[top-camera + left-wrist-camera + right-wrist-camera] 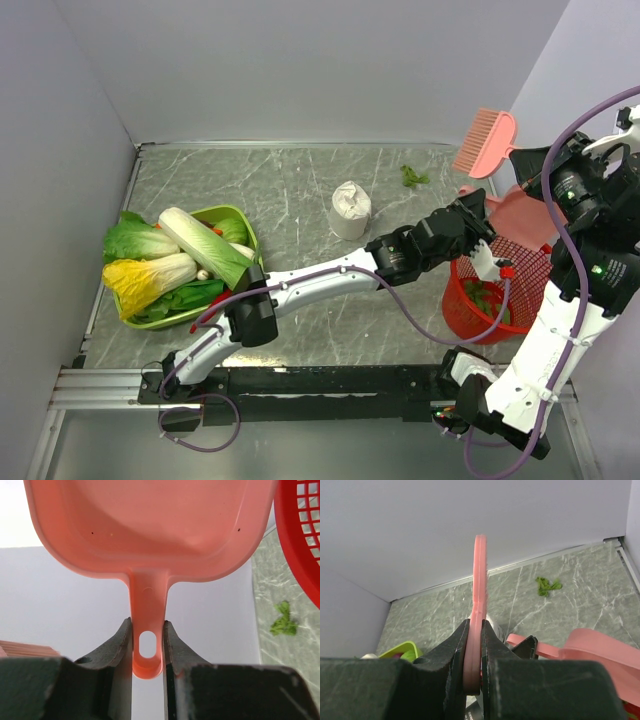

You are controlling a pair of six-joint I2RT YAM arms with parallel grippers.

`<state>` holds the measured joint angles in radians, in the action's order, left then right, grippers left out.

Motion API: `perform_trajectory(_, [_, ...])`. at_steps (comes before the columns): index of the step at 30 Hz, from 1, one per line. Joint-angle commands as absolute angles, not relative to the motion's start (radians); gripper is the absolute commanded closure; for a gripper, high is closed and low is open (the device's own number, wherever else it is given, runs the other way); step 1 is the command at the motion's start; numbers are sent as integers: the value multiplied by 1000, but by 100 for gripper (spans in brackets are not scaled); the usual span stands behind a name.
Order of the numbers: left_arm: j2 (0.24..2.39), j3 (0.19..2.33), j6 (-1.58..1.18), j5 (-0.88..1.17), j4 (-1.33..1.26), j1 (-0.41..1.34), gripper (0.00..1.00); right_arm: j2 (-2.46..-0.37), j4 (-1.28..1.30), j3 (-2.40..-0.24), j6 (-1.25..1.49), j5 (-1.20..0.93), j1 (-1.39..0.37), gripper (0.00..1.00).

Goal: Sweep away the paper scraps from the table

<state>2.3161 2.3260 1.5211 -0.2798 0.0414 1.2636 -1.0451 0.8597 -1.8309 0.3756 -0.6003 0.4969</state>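
Observation:
My left gripper (480, 217) is shut on the handle of the pink dustpan (522, 215), holding it tilted over the red basket (520, 270). In the left wrist view the handle sits between the jaws of the left gripper (147, 632), with the pan (150, 525) above. My right gripper (526, 160) is shut on the pink brush (486, 140), raised near the back right. In the right wrist view the brush (479, 580) stands edge-on in the right gripper (474, 632). One clump of paper scraps (413, 177) lies on the table (300, 190) at the back right; it also shows in the wrist views (284, 621) (548, 585). More scraps (486, 298) lie in the basket.
A green tray (243, 217) piled with cabbages and lettuces stands at the left. A white crumpled lump (350, 211) stands mid-table. Grey walls close the back and both sides. The red basket's rim (300, 535) is right beside the dustpan.

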Motion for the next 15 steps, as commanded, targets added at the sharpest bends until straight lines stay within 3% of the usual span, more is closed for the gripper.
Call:
perform_trajectory(1, [2223, 2306, 1433, -319, -8, 1267, 99, -1032, 810, -1830, 403, -624, 506, 100])
perform_trajectory(8, [2201, 2281, 1362, -363, -51, 1243, 99, -1022, 782, -1835, 413, -653, 509, 100])
perform_trajectory(15, [2070, 2209, 1208, -419, 64, 1180, 99, -1063, 681, -1879, 497, -712, 511, 100])
